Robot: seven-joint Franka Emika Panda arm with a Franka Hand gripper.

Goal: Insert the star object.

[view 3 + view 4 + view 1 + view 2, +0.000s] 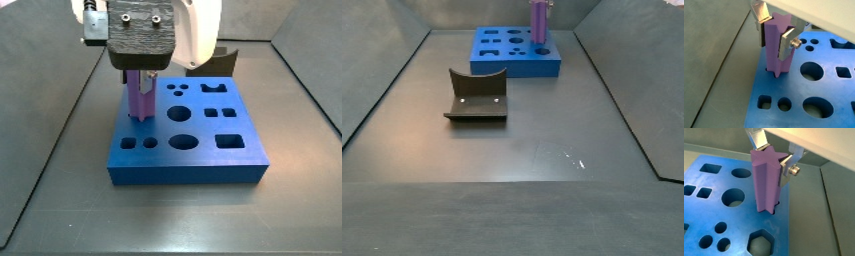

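The star object (775,47) is a long light-purple prism with ridged sides. It stands upright, its lower end in a hole at the edge of the blue block (811,100). It also shows in the other wrist view (765,180) and in both side views (139,100) (539,20). My gripper (774,31) is shut on its upper part, one silver finger (785,44) on each side. In a side view the gripper (140,72) hangs over the block's left part (187,140).
The blue block (724,203) has several other holes, round, square and hexagonal. A dark brown curved block (476,95) lies on the grey floor apart from the blue block; it shows behind the block in a side view (221,60). Grey walls enclose the floor.
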